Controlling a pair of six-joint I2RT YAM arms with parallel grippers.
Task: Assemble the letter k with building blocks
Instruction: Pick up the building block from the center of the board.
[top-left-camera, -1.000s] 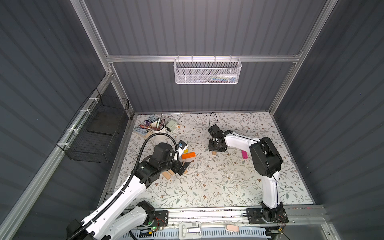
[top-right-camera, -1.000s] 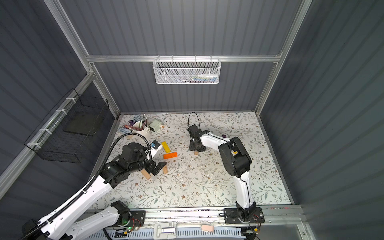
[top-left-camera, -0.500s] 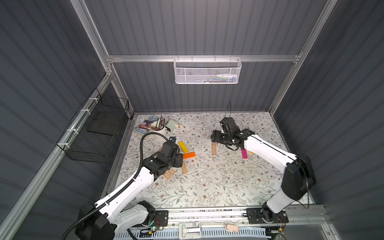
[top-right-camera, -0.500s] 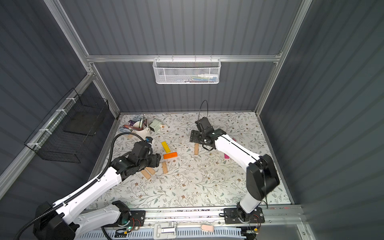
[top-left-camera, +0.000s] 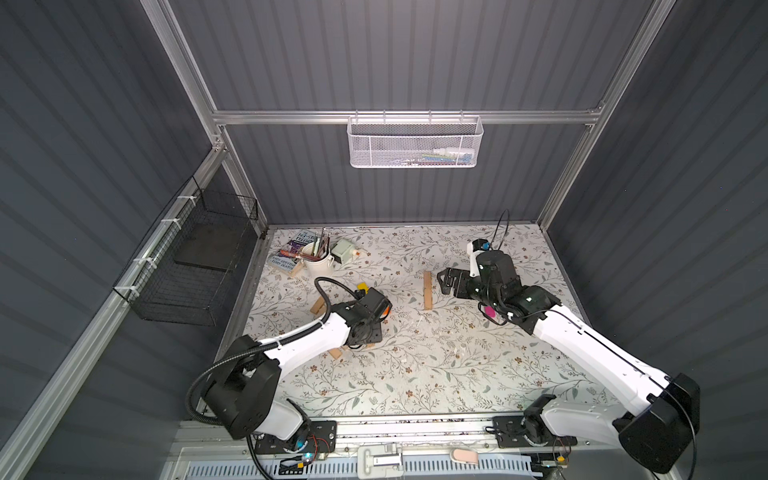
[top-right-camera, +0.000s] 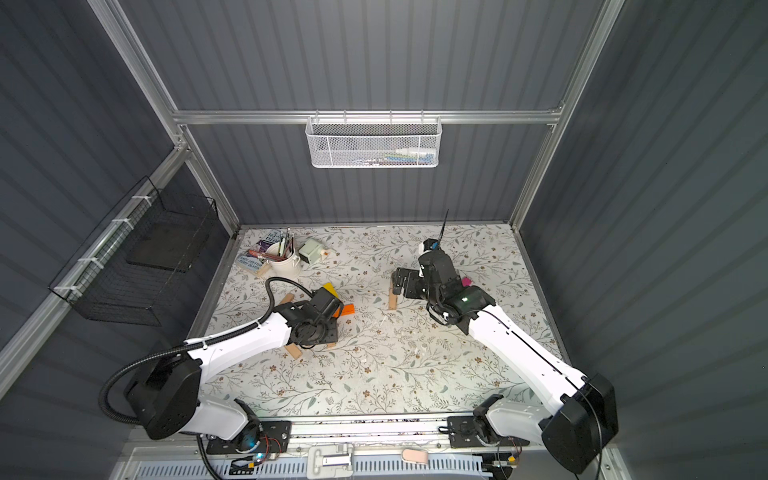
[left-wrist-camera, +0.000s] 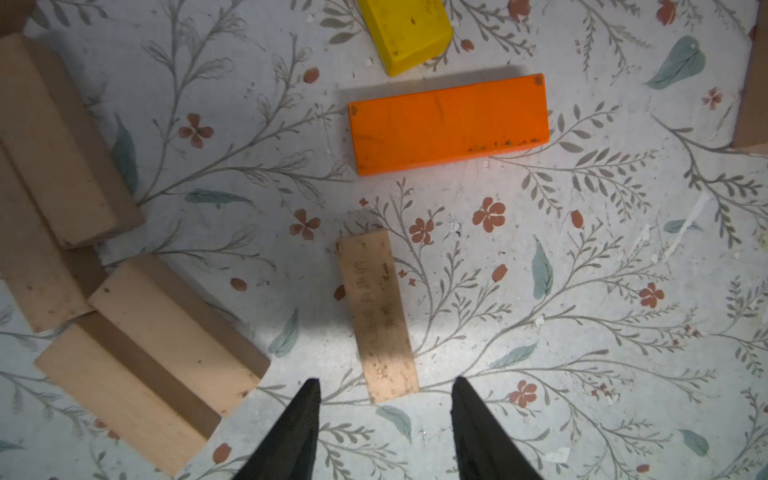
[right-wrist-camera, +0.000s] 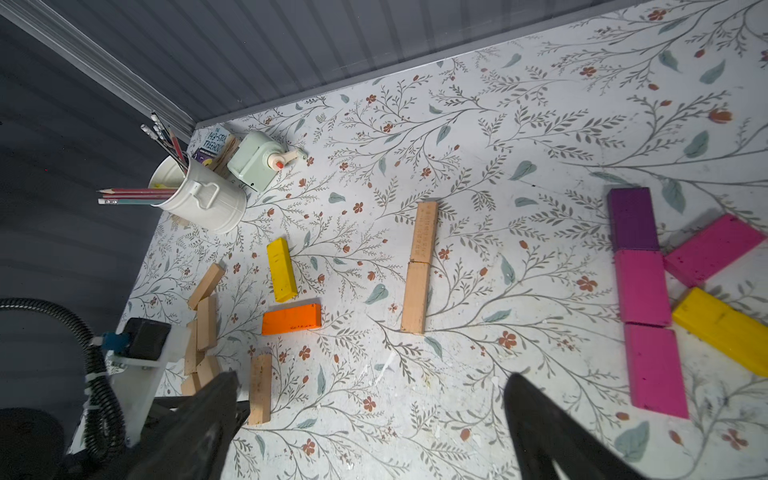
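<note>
Floral bench (right-wrist-camera: 519, 124): pink, purple and yellow plank K (right-wrist-camera: 642, 286) looks done, tan K only begun.
Ahead of the released right claw (right-wrist-camera: 374, 376), two tan wooden planks (right-wrist-camera: 419, 270) form a stem; left claw (left-wrist-camera: 385, 380), jaws apart, brackets a third tan plank (left-wrist-camera: 376, 316); diagonals remain.

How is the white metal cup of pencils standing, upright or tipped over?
Upright. In both top views the white metal cup sits on its base, open mouth up, pencils sticking out.
</note>
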